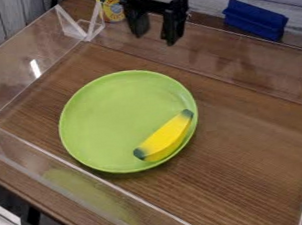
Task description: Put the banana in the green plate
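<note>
Probably a lab; clear-walled enclosure point(23, 147) on wooden table point(252, 155)

A black pincer point(157, 26) was seen: blocky dark housing above, two straight matte fingers point(173, 28) below; finer markings too blurred to tell.

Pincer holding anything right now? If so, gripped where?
Nothing held. The pincer is open and empty, up near the far edge of the table. The banana lies in the green plate, at its right side, apart from the pincer.
</note>
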Controlling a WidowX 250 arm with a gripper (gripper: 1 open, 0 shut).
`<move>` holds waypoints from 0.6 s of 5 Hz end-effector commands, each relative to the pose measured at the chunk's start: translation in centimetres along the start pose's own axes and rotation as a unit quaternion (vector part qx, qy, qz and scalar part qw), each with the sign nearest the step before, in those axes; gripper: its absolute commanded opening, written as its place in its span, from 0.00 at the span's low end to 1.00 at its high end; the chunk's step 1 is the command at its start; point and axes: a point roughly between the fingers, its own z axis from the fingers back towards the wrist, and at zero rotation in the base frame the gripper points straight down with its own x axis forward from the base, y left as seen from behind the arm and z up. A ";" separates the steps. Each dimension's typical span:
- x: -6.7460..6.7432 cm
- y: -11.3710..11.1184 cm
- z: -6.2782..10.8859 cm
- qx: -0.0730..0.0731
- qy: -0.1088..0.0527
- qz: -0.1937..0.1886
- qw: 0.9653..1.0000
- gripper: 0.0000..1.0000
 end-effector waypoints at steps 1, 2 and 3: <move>0.8 0.5 1.7 0.002 -0.029 0.000 1.000 1.00; 0.9 0.5 1.9 -0.002 -0.030 0.001 1.000 1.00; 0.8 0.5 1.9 -0.004 -0.027 -0.002 1.000 1.00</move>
